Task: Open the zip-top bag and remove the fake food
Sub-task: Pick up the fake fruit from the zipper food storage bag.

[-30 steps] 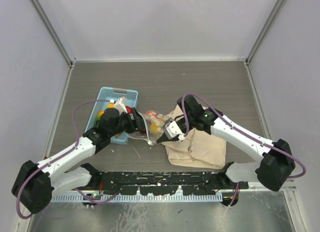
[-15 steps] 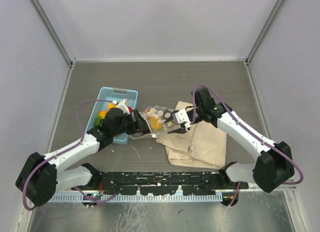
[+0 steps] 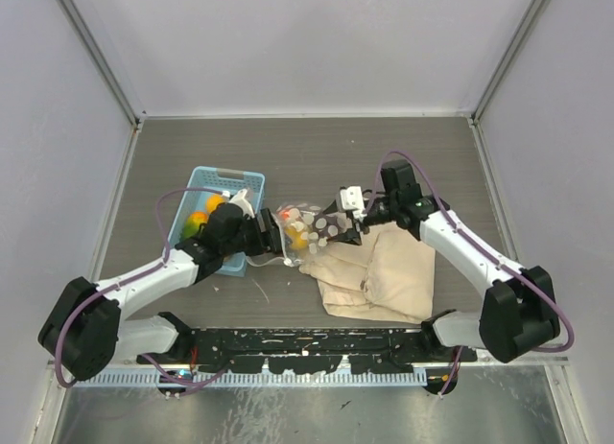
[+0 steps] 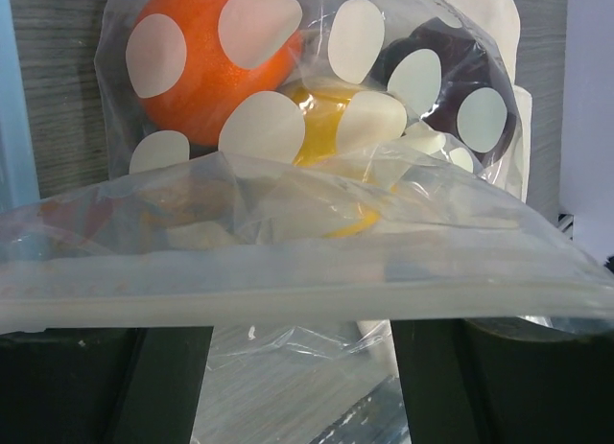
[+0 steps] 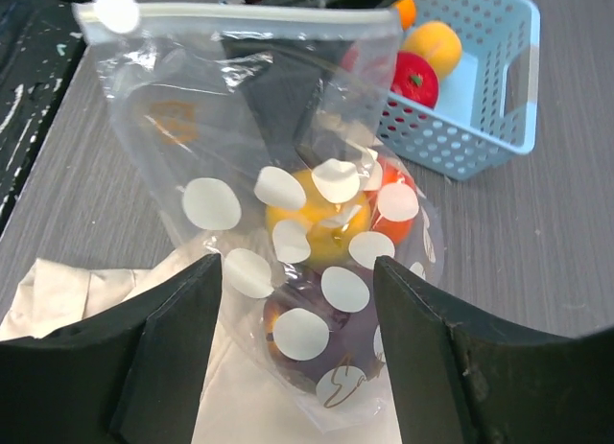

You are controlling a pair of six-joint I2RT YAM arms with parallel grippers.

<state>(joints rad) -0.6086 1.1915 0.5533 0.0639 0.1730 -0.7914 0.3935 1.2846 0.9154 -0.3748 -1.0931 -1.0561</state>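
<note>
The zip-top bag (image 3: 309,231) lay between the two arms over the counter (image 3: 317,156), its bottom end on the beige cloth bag (image 3: 384,276), with the fake food (image 4: 206,65) inside it. The right jaws stood wide on either side of that bottom end. The left jaws' tips were hidden behind the zip strip (image 4: 288,295), so whether they pinched it could not be told.

One zip-top bag (image 5: 182,137), three pieces of fake food (image 4: 197,75) inside, one basket (image 5: 460,147), one cloth bag (image 3: 389,276)
</note>
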